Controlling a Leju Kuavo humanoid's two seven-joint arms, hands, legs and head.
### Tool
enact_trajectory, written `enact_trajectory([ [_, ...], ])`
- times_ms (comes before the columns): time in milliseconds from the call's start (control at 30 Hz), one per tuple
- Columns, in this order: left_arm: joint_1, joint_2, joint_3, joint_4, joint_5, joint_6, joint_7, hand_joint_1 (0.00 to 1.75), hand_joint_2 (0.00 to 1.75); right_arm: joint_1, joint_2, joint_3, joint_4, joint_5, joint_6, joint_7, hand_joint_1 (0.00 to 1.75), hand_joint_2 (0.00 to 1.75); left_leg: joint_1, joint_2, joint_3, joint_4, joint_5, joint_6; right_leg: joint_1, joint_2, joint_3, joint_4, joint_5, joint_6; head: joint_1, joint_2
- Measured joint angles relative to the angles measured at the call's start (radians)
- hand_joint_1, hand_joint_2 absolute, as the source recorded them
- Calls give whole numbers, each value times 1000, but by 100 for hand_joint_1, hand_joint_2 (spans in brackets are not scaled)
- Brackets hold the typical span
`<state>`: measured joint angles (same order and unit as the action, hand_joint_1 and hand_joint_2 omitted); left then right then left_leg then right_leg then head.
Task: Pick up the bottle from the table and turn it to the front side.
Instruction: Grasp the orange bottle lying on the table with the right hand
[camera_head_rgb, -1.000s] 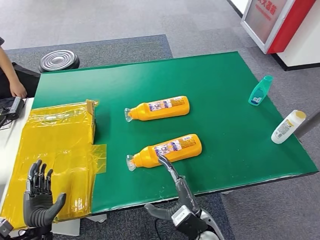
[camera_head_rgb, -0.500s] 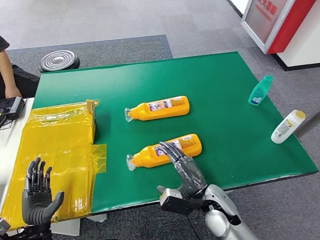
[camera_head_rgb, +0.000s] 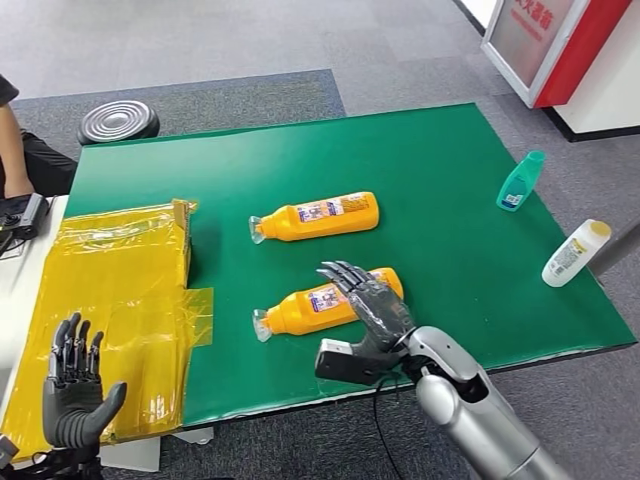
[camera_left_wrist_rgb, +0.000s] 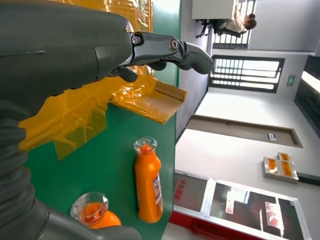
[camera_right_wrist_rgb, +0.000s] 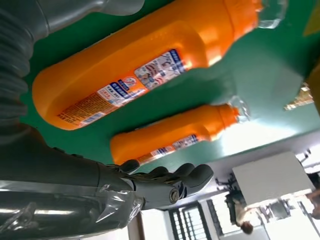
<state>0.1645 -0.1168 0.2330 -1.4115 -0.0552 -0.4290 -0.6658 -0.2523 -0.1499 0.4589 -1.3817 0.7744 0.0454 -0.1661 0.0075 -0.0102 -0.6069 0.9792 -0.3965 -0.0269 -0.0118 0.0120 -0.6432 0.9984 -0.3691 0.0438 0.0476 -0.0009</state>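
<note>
Two orange bottles lie on their sides on the green table (camera_head_rgb: 453, 180), necks pointing left. The near bottle (camera_head_rgb: 317, 305) (camera_right_wrist_rgb: 143, 70) has its label facing up. My right hand (camera_head_rgb: 367, 305) hovers over its wide end, fingers (camera_right_wrist_rgb: 170, 180) spread and holding nothing; I cannot tell whether it touches the bottle. The far bottle (camera_head_rgb: 317, 216) (camera_right_wrist_rgb: 173, 132) lies untouched behind it. My left hand (camera_head_rgb: 72, 385) is open at the lower left, above the yellow box, its fingers (camera_left_wrist_rgb: 166, 50) extended. The left wrist view shows the far bottle (camera_left_wrist_rgb: 148, 182) and the near bottle's clear cap (camera_left_wrist_rgb: 90, 207).
A cardboard box wrapped in yellow tape covers the table's left end. A teal bottle (camera_head_rgb: 521, 180) and a white bottle with a yellow cap (camera_head_rgb: 575, 252) stand near the right edge. A black round stool (camera_head_rgb: 118, 121) and a person's arm (camera_head_rgb: 11, 160) are at the far left.
My right hand has moved slightly forward and to the right, from the near bottle's middle to over its wide end. The left hand has barely shifted. The bottles have not moved.
</note>
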Motion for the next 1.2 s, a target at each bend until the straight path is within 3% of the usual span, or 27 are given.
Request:
enact_trajectory([
  [200,-14,8,4,12,10,-15,0,0,175,-165,-24,83,133,27,151,54,0,175,0,0,-1,0,3,0,0,0,-1,0,3,0,0,0],
  [467,-31,15,6,33,10,-21,0,0,175,-314,-19,197,296,41,207,82,0,175,0,0,-2,0,5,0,0,-1,-1,0,4,-1,0,0],
  [800,-54,18,6,63,10,-21,0,0,175,-434,-8,314,480,65,262,93,0,175,0,-1,-2,0,5,1,0,-1,-1,0,4,0,0,0],
  [1200,-66,25,4,85,13,-17,0,0,175,-482,-8,367,596,40,262,97,0,175,0,-1,-2,0,5,1,0,-1,-2,0,4,0,0,0],
])
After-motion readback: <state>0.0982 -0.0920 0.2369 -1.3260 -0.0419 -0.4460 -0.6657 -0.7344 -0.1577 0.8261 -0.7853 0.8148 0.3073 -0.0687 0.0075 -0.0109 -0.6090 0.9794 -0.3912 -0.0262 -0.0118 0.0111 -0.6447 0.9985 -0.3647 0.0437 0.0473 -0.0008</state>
